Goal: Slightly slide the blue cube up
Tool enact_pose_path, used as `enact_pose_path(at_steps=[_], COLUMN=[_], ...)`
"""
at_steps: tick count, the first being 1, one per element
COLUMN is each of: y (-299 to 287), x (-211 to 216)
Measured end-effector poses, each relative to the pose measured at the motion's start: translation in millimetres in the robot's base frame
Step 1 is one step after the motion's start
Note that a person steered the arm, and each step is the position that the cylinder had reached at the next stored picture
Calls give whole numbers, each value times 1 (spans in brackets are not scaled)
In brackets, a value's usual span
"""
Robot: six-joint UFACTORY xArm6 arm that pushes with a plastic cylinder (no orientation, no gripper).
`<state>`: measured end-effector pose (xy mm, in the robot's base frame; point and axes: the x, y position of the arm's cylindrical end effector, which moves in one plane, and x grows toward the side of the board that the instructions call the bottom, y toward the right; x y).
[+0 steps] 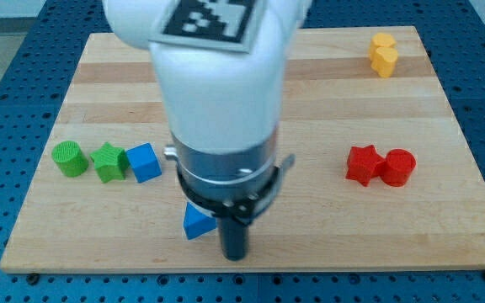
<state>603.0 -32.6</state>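
Observation:
The blue cube (pixel 144 162) sits at the view's left, touching a green star (pixel 109 162) on its left. My tip (pixel 235 255) is near the board's bottom edge, right of and below the cube, well apart from it. A blue triangular block (pixel 196 223) lies just left of the rod, partly hidden by the arm.
A green cylinder (pixel 70 158) stands left of the green star. A red star (pixel 363 164) and red cylinder (pixel 399 167) sit together at the right. A yellow block (pixel 383 55) is at the top right. The arm's white body (pixel 217 93) hides the board's middle.

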Motion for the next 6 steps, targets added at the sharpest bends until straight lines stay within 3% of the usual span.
enact_pose_path(at_steps=[3,4,5,6], y=[-27,-51,-57,-57], x=[-4,-72,-167,-178])
